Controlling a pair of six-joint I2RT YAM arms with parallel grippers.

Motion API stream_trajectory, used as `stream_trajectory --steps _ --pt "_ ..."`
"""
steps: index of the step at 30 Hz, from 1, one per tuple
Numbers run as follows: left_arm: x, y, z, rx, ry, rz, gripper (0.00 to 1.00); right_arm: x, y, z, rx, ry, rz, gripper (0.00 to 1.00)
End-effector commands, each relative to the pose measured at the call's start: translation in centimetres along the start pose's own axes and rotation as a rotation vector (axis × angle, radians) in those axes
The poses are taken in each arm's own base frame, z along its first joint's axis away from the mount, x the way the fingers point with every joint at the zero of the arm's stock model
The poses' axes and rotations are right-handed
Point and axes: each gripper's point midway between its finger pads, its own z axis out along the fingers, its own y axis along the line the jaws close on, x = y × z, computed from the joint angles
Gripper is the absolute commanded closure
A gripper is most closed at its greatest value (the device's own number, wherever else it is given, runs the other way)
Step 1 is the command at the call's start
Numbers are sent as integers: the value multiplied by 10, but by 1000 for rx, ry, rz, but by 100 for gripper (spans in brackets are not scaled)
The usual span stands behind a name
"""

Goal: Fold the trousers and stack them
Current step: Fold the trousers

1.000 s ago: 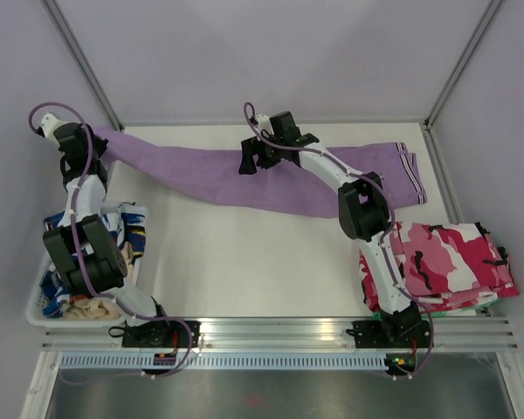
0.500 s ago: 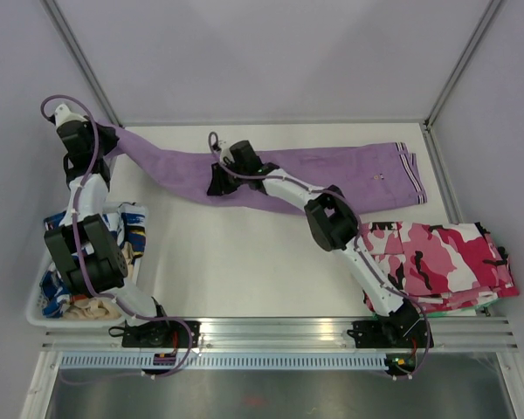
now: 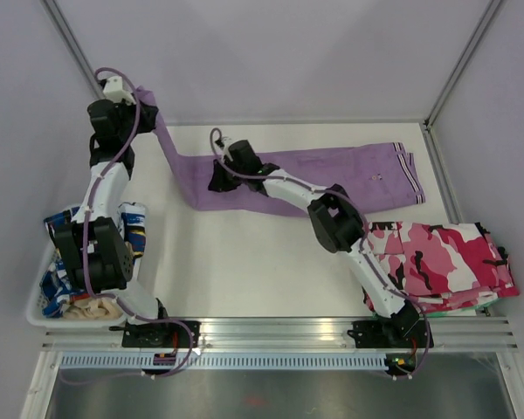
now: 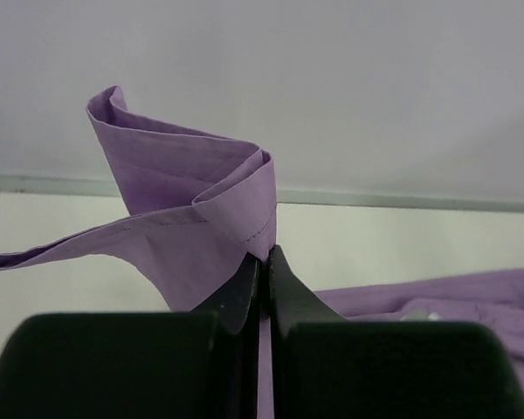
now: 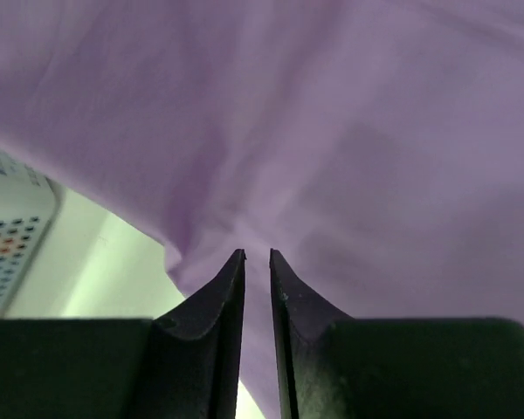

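Lilac trousers (image 3: 332, 170) lie along the far side of the table (image 3: 244, 262); left gripper (image 4: 262, 262) is clamped on one end and holds it off the surface, likely to fold it across; right gripper (image 5: 255, 255) is nearly closed, tips against the cloth mid-length, seemingly anchoring the crease; actual pinch unclear.

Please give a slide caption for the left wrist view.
Left gripper shut on a folded end of the lilac trousers, held up above the table.
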Motion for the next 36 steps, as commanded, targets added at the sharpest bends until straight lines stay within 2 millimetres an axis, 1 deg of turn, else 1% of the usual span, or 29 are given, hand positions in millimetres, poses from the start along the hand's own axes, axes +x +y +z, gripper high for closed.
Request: stream_trajectory --steps 1,2,3,4,5,6,7,8,9,10,11,12,13,14,15,16,17,18,19,20,21,22,23,24,25,27,28,31,36 --pt "-18 -69 -2 169 -23 258 98 -121 -31 -99 69 -253 165 77" --pt "-13 -78 -3 184 -8 269 98 -137 -62 -126 112 -293 204 77" --pt "-12 -89 -5 199 -9 276 98 -140 -70 -156 144 -308 240 77" --pt "-3 -102 -6 222 7 263 98 -142 -83 -175 174 -321 258 77" --pt "5 -116 -7 250 17 252 98 -151 -112 -207 233 -360 287 76" --pt "6 -128 -8 268 4 247 98 -153 -114 -239 259 -382 292 73" --pt "24 -146 -9 305 32 223 98 -153 -123 -259 291 -396 288 71" --pt "30 -158 -10 327 39 218 98 -157 -145 -290 352 -426 307 70" --pt "39 -166 -8 316 49 215 98 -159 -144 -319 380 -452 304 69" --pt "58 -194 -8 356 81 203 98 -157 -153 -336 413 -453 302 68" --pt "70 -206 -7 364 100 188 98 -155 -166 -369 465 -464 320 68" --pt "80 -214 -2 342 113 169 98 -148 -175 -382 494 -454 330 68" --pt "95 -248 -4 385 131 129 98 -143 -182 -394 521 -442 339 68" --pt "121 -259 3 386 174 120 98 -132 -198 -415 565 -424 375 68" --pt "133 -267 8 348 178 128 98 -128 -201 -426 575 -423 383 68" --pt "147 -298 4 376 186 140 98 -123 -205 -433 578 -420 393 68" --pt "174 -304 10 364 224 146 98 -119 -216 -452 597 -433 410 68" --pt "188 -315 10 378 242 145 98 -110 -221 -455 605 -424 431 68" --pt "202 -335 5 410 265 129 98 -105 -228 -462 614 -423 444 68" --pt "228 -340 6 419 307 129 98 -100 -231 -462 607 -410 443 68" --pt "243 -343 6 411 330 131 98 -93 -235 -461 612 -397 458 68" --pt "258 -354 1 427 356 127 98 -89 -237 -461 613 -389 469 68" --pt "273 -353 0 419 399 129 98 -87 -239 -459 597 -382 477 68" --pt "296 -352 0 410 445 133 98 -83 -239 -455 583 -376 492 68" --pt "304 -358 -3 410 470 115 98 -85 -235 -449 541 -371 490 68" --pt "321 -362 -9 423 521 105 98 -78 -238 -438 503 -354 527 68" --pt "324 -368 -15 436 531 105 98 -77 -238 -434 485 -349 538 68" --pt "327 -374 -21 455 555 125 98 -71 -240 -419 430 -323 574 67" --pt "327 -370 -30 461 591 159 97 -72 -222 -384 345 -269 570 53"
